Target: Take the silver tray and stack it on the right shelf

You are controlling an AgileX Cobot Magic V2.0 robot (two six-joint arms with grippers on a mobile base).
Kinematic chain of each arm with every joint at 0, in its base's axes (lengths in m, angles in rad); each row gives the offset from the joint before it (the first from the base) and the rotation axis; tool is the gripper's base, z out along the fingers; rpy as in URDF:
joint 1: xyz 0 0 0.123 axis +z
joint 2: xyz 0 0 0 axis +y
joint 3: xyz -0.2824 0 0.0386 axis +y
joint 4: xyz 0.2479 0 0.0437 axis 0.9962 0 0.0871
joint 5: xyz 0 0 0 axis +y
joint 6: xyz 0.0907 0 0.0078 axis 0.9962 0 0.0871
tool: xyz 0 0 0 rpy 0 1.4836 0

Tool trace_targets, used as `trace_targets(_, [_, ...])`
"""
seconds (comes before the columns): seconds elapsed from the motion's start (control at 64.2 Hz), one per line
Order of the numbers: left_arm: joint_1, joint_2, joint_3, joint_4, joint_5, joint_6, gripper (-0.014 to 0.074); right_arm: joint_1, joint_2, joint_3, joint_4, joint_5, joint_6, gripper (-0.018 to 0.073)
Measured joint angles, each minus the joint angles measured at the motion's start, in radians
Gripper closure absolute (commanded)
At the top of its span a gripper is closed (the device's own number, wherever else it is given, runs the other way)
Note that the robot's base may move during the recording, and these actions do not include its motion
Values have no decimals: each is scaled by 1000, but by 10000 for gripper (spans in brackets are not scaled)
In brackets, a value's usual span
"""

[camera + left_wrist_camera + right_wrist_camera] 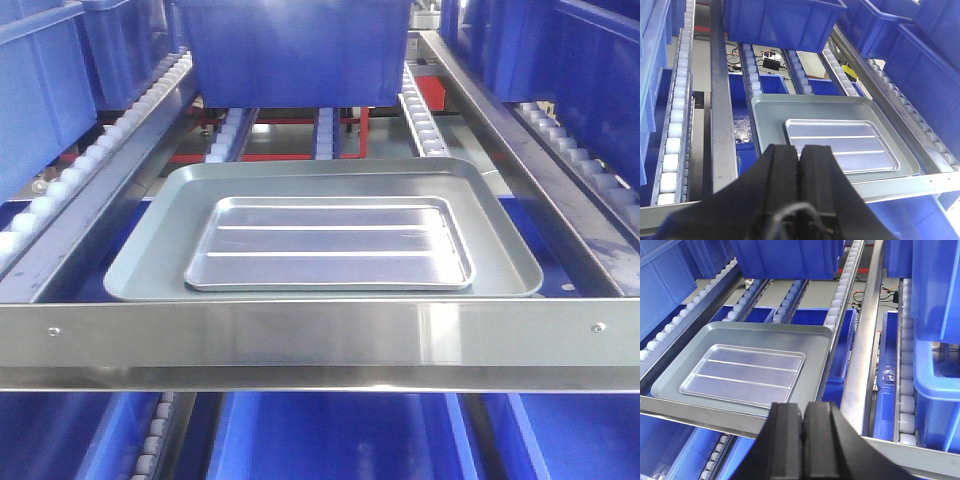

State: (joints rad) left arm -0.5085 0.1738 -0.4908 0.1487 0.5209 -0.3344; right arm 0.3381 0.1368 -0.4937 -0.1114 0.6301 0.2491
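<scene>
Two black fingers of the left gripper [801, 172] sat pressed together, holding nothing, at the very front of the left wrist view. Likewise, the right gripper [803, 427] had its black fingers closed against each other, empty. Just beyond both grippers ran the broad brushed-steel front bar of the shelf straight ahead, with a small screw near each end. Past that bar, ahead of the left gripper and slightly to its right, and ahead and to the left of the right gripper, lay the silver tray [330, 244]. It rested flat inside a larger dull grey tray [150, 250], its two long ridges catching the light. Rails of white rollers [60, 185] ran away on both sides. Farthest off stood a blue bin [295, 50] on the rollers.
</scene>
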Motion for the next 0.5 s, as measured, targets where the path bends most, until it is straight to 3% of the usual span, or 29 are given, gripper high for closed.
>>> trace_targets(0.109, [0,0,8,-11,0,4,697,0,0,0,0,0,0,510])
trace_targets(0.233, [57,-11,26,-39,3,105,697,0,0,0,0,0,0,510])
trace_targets(0.358, [221,-48,85,-141,-41,228,697,0,0,0,0,0,0,510])
trace_targets(0.436, [353,-83,176,-187,-139,284,697,0,0,0,0,0,0,510])
trace_targets(0.498, [423,-107,252,-197,-229,296,697,0,0,0,0,0,0,510])
